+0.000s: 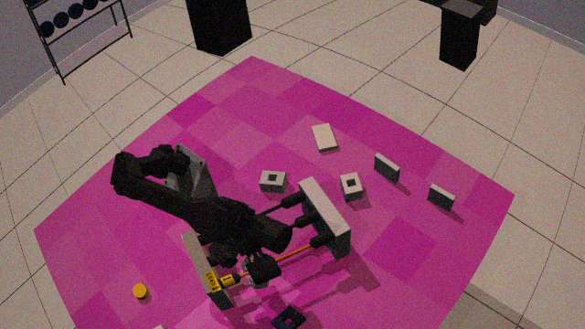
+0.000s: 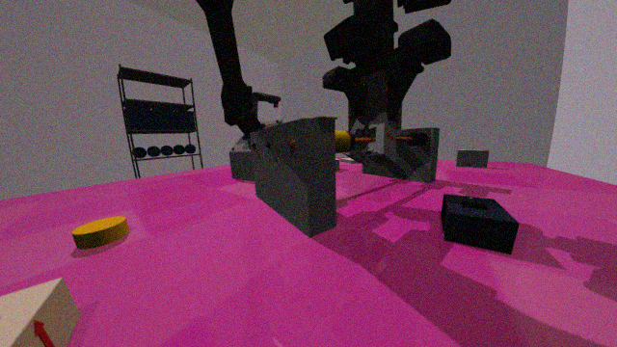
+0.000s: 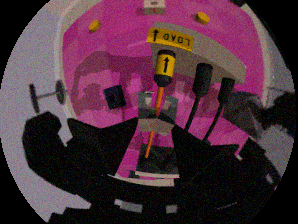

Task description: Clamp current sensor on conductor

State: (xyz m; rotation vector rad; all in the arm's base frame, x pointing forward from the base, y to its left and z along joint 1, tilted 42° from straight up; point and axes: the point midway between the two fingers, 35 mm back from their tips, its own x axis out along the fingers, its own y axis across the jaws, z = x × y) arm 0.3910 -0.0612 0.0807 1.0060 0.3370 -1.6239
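Note:
The LOAD label [image 1: 212, 281] [image 3: 170, 39] is on one end block. The orange conductor [image 1: 293, 252] [image 2: 404, 138] [image 3: 159, 100] runs from a yellow sleeve [image 1: 227, 280] [image 2: 342, 140] [image 3: 165, 65], whose black arrow points toward that label. My gripper [image 1: 261, 270] [image 3: 154, 123] is low over this conductor, shut on the grey sensor [image 3: 147, 124] [image 2: 381, 133]. Grey parts of the sensor show on both sides of the conductor in the wrist view, and a band of it crosses over the wire. The dark fingers hide much of the sensor; its arrow and latch cannot be made out.
The near end block [image 1: 194, 251] [image 2: 294, 164] and far end block [image 1: 325, 206] hold two more dark conductors beside the orange one. A dark square block [image 1: 288, 316] [image 2: 477, 224] [image 3: 112, 98] lies beside the fixture. A yellow disc [image 1: 140, 291] [image 2: 101, 232] and several pale blocks stand around.

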